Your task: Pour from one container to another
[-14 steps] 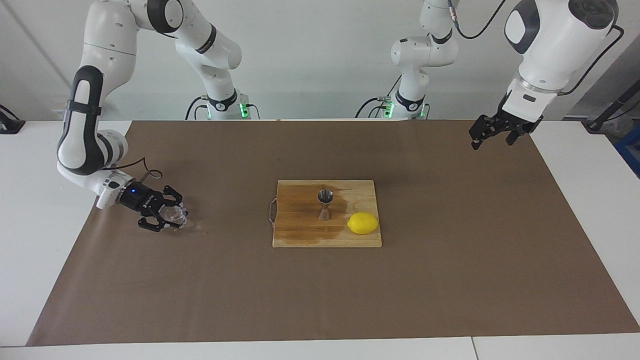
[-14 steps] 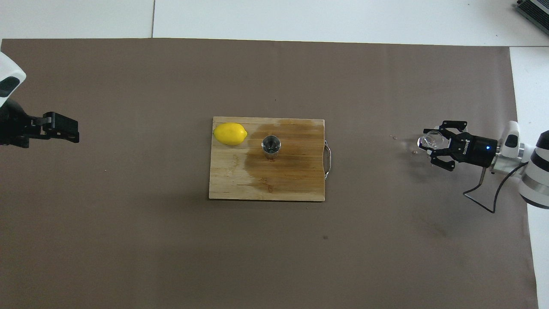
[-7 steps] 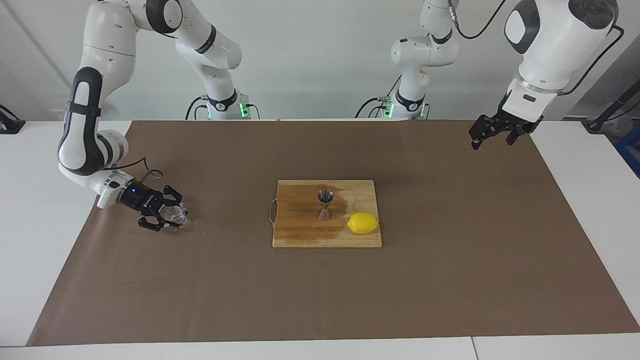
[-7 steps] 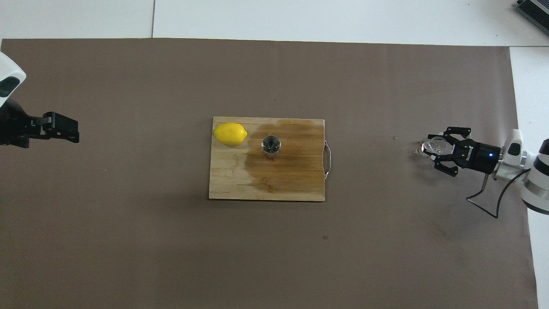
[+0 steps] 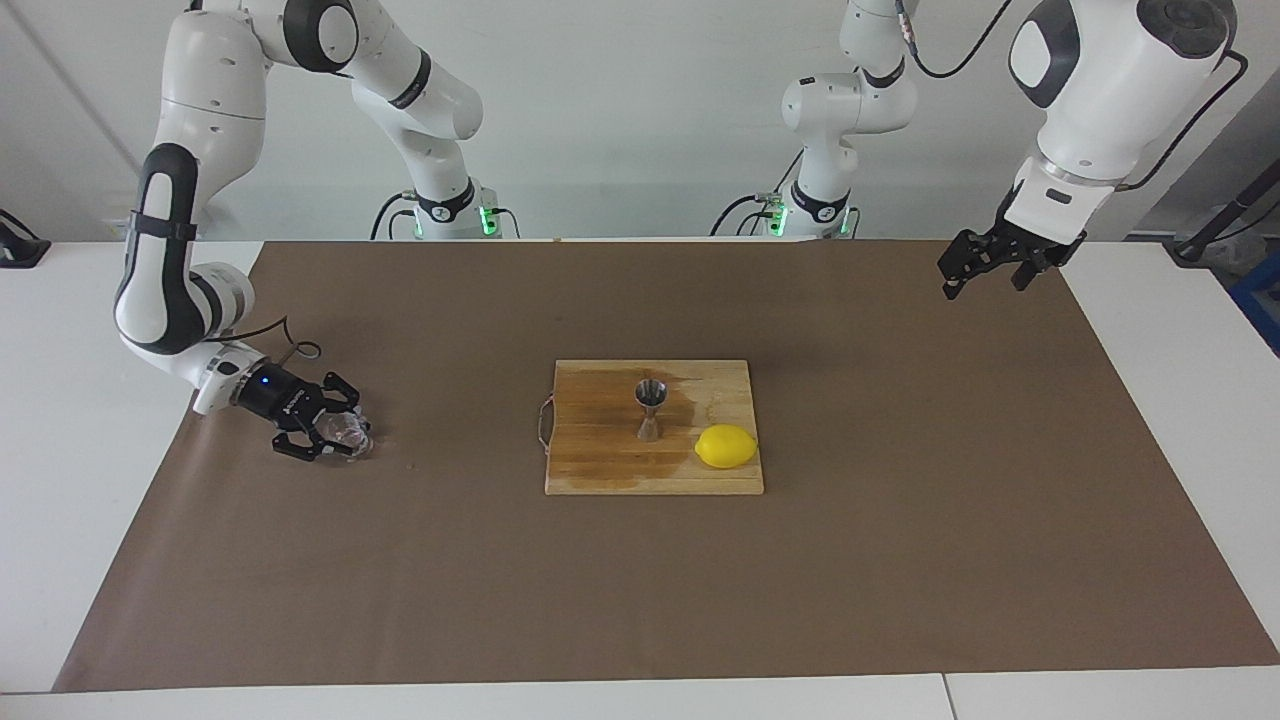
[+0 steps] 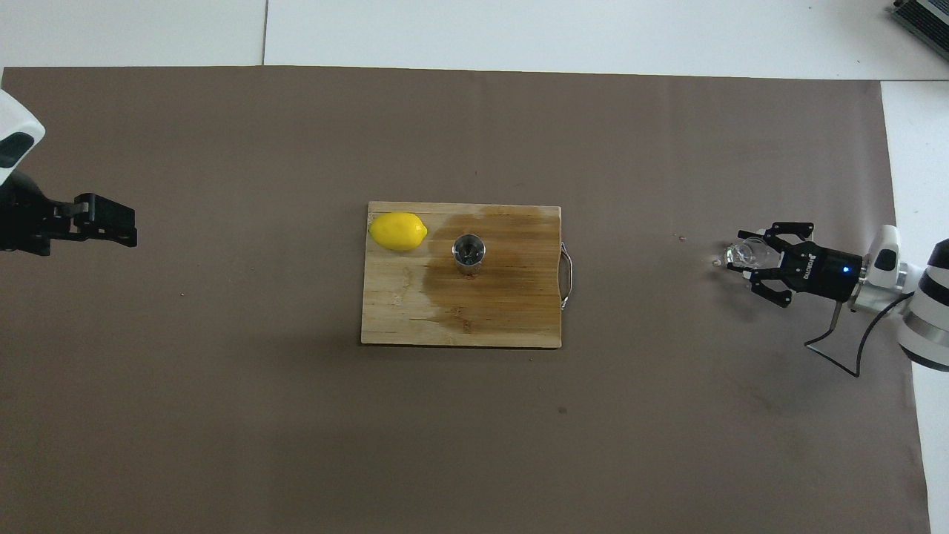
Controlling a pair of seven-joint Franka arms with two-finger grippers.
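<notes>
Right tool point(image 5: 335, 440) slackened round glass cup point(image 5: 345, 433)

Tiny clear faceted glass cup point(image 5: 345, 432) sits between the right gripper's point(image 5: 338, 434) fingers, apparently tipped; silver hourglass jigger point(image 5: 650, 408) stands upright, well apart.

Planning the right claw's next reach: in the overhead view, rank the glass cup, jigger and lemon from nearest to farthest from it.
1. Glass cup, between the right claw's fingers.
2. Jigger, mid cutting board.
3. Lemon, board corner toward the left arm's end.
</notes>
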